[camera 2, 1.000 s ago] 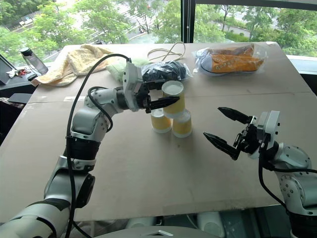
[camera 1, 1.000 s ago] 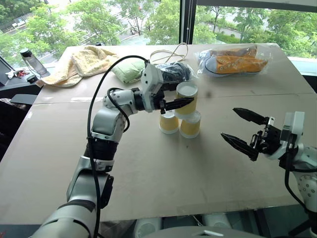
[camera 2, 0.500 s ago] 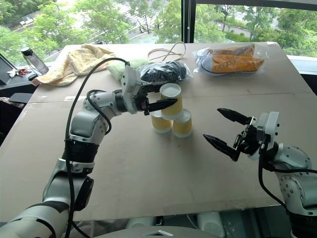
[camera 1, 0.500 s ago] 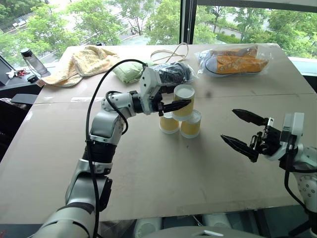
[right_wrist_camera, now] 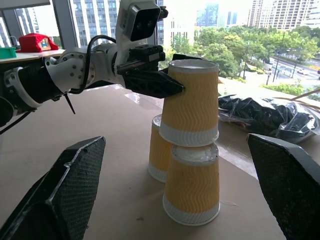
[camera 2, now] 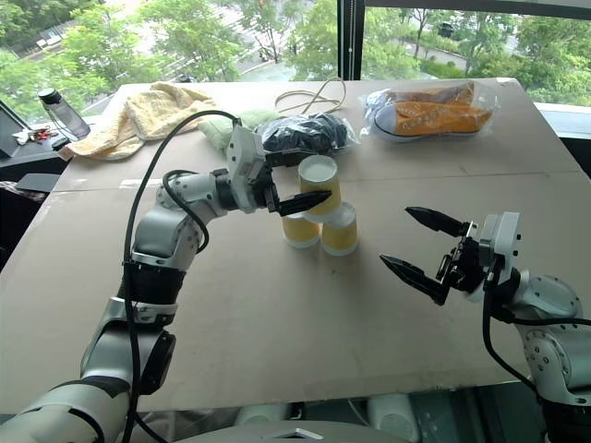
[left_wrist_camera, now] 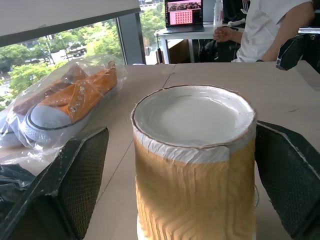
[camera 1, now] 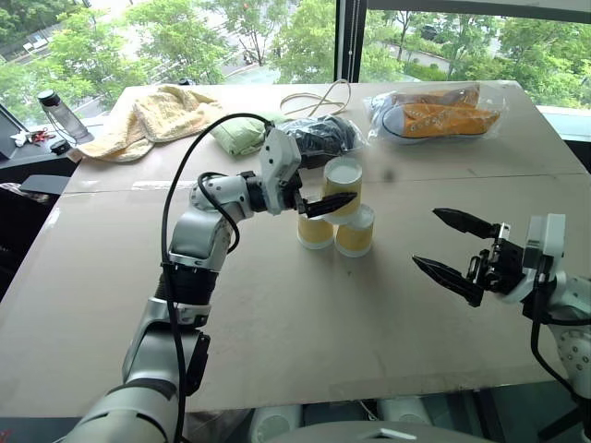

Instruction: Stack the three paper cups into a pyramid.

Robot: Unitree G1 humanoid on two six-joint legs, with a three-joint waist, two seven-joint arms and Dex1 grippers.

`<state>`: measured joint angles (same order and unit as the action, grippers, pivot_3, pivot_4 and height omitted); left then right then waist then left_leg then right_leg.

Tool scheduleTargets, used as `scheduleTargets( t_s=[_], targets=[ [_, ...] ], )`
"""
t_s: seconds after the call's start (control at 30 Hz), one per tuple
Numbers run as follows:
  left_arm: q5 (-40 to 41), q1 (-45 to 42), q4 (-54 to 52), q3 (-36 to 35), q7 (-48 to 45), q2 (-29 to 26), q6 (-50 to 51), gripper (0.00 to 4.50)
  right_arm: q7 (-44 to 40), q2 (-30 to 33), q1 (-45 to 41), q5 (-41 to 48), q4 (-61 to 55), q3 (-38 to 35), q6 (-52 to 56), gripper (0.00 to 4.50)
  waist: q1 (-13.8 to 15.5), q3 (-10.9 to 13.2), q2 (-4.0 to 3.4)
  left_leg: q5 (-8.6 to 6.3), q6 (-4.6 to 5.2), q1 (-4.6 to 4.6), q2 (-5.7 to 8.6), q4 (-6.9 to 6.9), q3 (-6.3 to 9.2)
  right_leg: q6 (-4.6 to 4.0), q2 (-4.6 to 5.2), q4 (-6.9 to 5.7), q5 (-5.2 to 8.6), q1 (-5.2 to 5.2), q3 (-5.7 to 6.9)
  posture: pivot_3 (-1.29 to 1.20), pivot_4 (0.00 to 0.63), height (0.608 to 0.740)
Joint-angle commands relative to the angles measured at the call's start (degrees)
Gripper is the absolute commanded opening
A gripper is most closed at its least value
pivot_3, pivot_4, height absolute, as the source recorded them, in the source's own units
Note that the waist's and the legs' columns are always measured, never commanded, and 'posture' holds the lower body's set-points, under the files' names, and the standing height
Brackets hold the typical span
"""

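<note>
From the head camera, the bench [camera 1: 277,305] carries the three paper cups near its middle: two upside-down base cups touching side by side, the left base cup [camera 1: 315,231] and the right base cup [camera 1: 355,233], with the top cup [camera 1: 344,186] upside down on them, resting mostly over the right one. That makes the pyramid [camera 1: 338,210]. The left gripper [camera 1: 325,196] reaches in level from nine o'clock, and its jaws stand spread on either side of the top cup rather than pinching it. The right gripper [camera 1: 452,249] hangs at about four o'clock from the cups, well apart from them, jaws wide and holding nothing. At twelve o'clock lie a black bag [camera 1: 323,136] and a white cord [camera 1: 319,97]; toward one o'clock is a pair of orange sneakers in clear plastic [camera 1: 434,113]; toward ten o'clock are a green cloth [camera 1: 238,134], a yellow towel [camera 1: 148,115] and a bottle [camera 1: 61,114].

In the left wrist view, the top cup's white base [left_wrist_camera: 194,116] faces up between the two fingers [left_wrist_camera: 85,175], with a gap showing only on the left. The wrapped sneakers lie beyond it, and a person in a white shirt [left_wrist_camera: 270,27] sits at a far desk with a laptop [left_wrist_camera: 184,14].

In the right wrist view, the stack stands between this gripper's own widely parted fingers [right_wrist_camera: 70,190]. The left gripper's finger [right_wrist_camera: 150,82] lies against or just beside the top cup's side; I cannot tell which.
</note>
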<state>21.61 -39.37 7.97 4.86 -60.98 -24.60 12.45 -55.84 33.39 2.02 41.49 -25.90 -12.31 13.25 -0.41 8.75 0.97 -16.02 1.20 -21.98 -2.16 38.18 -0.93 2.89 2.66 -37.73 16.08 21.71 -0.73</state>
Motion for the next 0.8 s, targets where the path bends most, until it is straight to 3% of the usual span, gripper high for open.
scheduleTargets(
  t_s=[0.03,0.3,0.47,0.63,0.7,0.8],
  targets=[
    [1.7,1.1,-3.1,-2.0,0.4,0.0,-0.1,4.45,-0.8,0.7,0.0,0.9,-0.3,-2.3,-1.3,4.5,0.0,0.0,0.0,0.0,0.0,0.0,0.0,0.0,0.0,0.0,0.0,-0.01,0.0,0.0,-0.01,0.0,0.15,0.74],
    [5.3,3.7,-7.8,-5.3,1.6,-0.3,1.6,4.45,-1.5,0.6,0.2,0.7,0.3,-2.3,-1.4,4.5,0.0,0.0,0.0,0.0,0.0,0.0,-0.01,0.02,0.01,0.0,0.01,-0.01,0.0,0.0,0.0,0.0,0.15,0.74],
    [13.3,9.9,-16.6,-9.7,-0.2,-3.0,5.7,4.45,-2.3,0.7,0.6,0.2,1.6,-2.8,-2.0,4.5,-0.3,0.0,0.0,0.0,0.0,0.02,-0.05,0.01,-0.01,0.0,0.01,-0.04,0.0,0.0,-0.04,0.0,0.15,0.74],
    [16.7,22.3,-23.0,-14.3,1.2,-7.7,10.3,4.45,-3.6,0.1,2.5,-1.2,4.2,-2.7,-3.6,4.5,-0.2,0.0,-0.02,0.0,0.0,0.06,-0.14,-0.01,-0.02,0.0,0.04,-0.05,0.0,-0.01,-0.07,0.0,0.15,0.74],
    [18.9,29.1,-24.6,-17.5,3.6,-7.2,11.7,4.45,-3.5,-1.6,3.5,-1.9,6.5,-2.9,-5.7,4.5,-0.3,0.0,-0.03,0.0,0.0,0.12,-0.15,-0.02,-0.07,-0.01,0.06,-0.06,0.01,-0.03,-0.11,0.0,0.15,0.74],
    [17.0,40.3,-27.6,-16.7,3.3,-6.9,9.8,4.45,-4.7,-2.8,5.0,-4.2,10.5,-2.6,-8.9,4.5,-0.3,0.0,-0.04,-0.01,0.0,0.14,-0.2,-0.07,-0.12,-0.01,0.11,-0.03,0.01,-0.04,-0.16,0.0,0.15,0.74]
  ],
)
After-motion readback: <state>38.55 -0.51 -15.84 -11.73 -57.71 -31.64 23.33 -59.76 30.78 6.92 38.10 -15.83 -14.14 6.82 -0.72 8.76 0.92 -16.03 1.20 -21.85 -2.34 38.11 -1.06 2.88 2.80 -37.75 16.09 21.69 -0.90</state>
